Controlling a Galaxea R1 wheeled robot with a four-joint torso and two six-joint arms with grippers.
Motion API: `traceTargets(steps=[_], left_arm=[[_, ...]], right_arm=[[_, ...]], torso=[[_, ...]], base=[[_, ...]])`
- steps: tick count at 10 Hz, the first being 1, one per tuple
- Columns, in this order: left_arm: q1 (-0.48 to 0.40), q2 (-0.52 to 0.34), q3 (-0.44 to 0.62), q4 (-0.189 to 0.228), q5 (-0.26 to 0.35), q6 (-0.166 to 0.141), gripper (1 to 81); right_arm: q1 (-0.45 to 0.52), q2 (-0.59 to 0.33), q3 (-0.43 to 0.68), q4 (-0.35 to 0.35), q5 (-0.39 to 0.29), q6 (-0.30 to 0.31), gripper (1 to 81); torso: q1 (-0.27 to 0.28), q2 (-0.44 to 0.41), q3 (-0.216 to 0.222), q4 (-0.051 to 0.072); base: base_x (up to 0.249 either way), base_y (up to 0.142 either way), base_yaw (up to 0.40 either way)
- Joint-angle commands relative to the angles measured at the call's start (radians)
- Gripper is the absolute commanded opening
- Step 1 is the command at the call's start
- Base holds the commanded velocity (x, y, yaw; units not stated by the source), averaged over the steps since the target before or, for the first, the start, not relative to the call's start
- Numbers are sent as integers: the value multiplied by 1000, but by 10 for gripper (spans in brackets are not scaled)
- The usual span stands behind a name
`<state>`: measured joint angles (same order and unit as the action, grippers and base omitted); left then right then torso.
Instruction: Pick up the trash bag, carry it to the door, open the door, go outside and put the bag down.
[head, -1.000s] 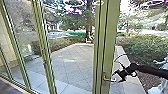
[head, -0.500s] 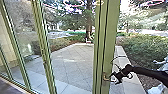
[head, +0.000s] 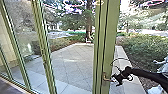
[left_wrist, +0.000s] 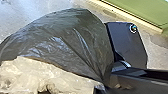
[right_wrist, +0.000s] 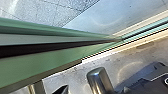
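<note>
One bag is bulging beside the left tool, over the floor indoors; its folds are running together to a tight neck, and the left tool is grasping it there. Dark, thin film is wrapping something roundish; it is probably behaving as a soft, slack load, light to middling, swinging with each turn and giving wherever it is pressed. Smooth plastic may be slipping under a loose hold and tearing on a hard edge; the gathered neck is offering the best grip, many layers thick, while the stretched side is inviting a rip. Pale, crumpled plastic is lying against the bag; whether it is belonging to it, I cannot tell.

Toward five o'clock in the head view, the door is carrying its handle; the right tool is reaching in from the handle's three o'clock; whether it is clenched or released, I cannot tell. Compared with the earliest frame, it is sitting lower and closer to the handle, having shifted toward eight o'clock; its arm is sloping more; the door is keeping its place.
</note>
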<state>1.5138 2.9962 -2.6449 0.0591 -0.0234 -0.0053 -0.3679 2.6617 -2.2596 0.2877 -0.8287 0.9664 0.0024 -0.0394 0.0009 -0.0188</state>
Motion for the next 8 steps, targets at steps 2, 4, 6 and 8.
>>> traceTargets(steps=[2, 4, 6, 8], left_arm=[[-51, -8, 2, -19, 51, -4, 10], [-51, -6, 2, -19, 51, -4, 10], [-51, -5, 2, -19, 51, -2, 10], [-50, -5, 2, -19, 51, -2, 10]], right_arm=[[160, 51, -58, 18, -32, 2, 811], [149, 62, -67, 11, -32, 2, 811], [114, 68, -86, 5, -32, 2, 811], [88, 94, -141, -4, -32, 2, 811]], torso=[[0, 0, 0, 0], [0, 0, 0, 0], [0, 0, 0, 0], [0, 0, 0, 0]], base=[[0, 0, 0], [0, 0, 0], [0, 0, 0], [0, 0, 0]])
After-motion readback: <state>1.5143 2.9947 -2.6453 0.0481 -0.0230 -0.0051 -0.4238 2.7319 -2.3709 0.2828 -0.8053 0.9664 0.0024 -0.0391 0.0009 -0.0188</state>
